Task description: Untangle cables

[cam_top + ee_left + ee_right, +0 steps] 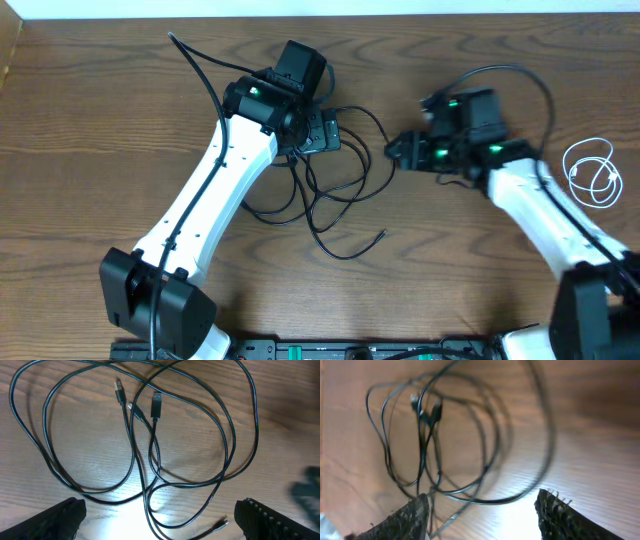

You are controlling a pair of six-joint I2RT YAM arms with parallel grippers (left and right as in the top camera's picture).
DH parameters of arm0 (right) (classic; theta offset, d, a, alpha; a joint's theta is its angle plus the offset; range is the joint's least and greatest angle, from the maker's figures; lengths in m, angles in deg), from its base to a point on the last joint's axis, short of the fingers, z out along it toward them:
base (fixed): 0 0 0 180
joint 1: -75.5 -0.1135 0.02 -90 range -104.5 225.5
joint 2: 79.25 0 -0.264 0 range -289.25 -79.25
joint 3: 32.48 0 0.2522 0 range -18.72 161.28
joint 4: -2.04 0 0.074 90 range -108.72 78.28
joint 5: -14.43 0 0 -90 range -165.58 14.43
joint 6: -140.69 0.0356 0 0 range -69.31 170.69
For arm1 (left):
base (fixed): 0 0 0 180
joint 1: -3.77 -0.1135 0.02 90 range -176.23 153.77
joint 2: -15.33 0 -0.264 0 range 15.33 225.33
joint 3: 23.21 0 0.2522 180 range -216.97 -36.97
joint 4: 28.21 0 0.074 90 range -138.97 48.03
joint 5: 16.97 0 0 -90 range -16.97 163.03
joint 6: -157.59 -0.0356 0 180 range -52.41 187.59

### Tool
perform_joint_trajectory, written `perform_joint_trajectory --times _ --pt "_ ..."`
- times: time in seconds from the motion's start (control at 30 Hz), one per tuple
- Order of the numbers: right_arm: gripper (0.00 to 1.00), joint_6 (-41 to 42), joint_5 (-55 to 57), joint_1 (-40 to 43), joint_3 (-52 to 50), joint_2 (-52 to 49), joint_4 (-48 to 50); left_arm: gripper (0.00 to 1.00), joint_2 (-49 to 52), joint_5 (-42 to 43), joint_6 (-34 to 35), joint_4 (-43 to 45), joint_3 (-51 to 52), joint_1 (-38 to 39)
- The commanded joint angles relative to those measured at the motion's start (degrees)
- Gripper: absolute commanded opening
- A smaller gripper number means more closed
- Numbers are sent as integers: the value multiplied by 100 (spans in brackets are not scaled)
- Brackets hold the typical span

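**Overhead:** black cables (335, 195) tangled mid-counter (100, 130). Left claw (322, 130) over tangle, right claw (397, 150) at its right fringe. White cable (592, 172) coiled well apart, far right. No containers in view.

**Left wrist:** left claw released, fingers wide, empty. Cords likely light, limp, slick; take by USB plug (156, 404).

**Right wrist:** blurred. Right claw fingers parted, nothing grasped.

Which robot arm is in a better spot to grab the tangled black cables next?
Probably left: the left gripper hangs open right above the middle of the black cables; the right gripper sits at the tangle's edge.
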Motion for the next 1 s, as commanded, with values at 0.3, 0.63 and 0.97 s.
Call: perform_joint_trajectory --times 0.3,0.63,0.97 --pt "50 1635 103 -1408 70 -750 903 100 -46 -39 -57 -39 -37 -15" --pt "54 2061 450 -1731 70 -1281 916 100 -46 -39 -57 -42 -37 -15" --pt "63 2212 -28 -1725 70 -1309 918 100 -46 -39 -57 -39 -37 -15"
